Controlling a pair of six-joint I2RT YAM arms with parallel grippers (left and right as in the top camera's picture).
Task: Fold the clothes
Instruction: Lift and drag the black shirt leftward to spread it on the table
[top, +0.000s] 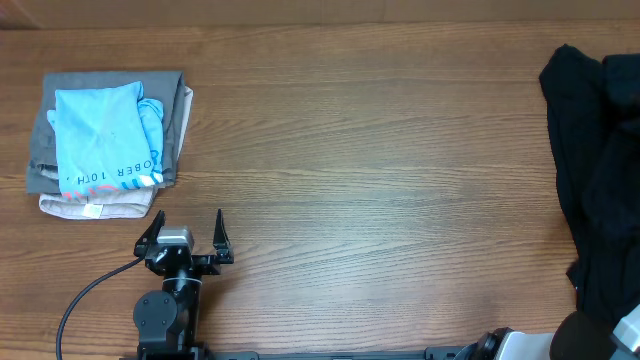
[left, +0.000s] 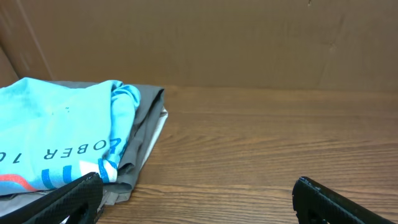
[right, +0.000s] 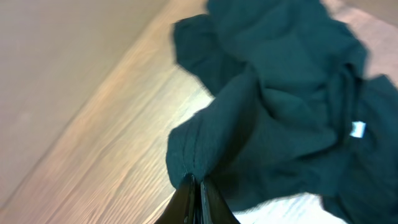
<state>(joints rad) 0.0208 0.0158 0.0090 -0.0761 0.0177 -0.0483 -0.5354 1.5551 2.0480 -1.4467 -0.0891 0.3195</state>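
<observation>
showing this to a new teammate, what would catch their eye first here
The crumpled heap of black clothes at the table's right edge stands out most, with the right pincer shut on a fold of it. Next comes the light-blue shirt with dark lettering, topping a folded stack at the far left. The left pincer stands wide open near that stack, holding nothing.

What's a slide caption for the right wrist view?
Right end effector pinched shut on an edge of the crumpled black garment on the wooden table.
</observation>
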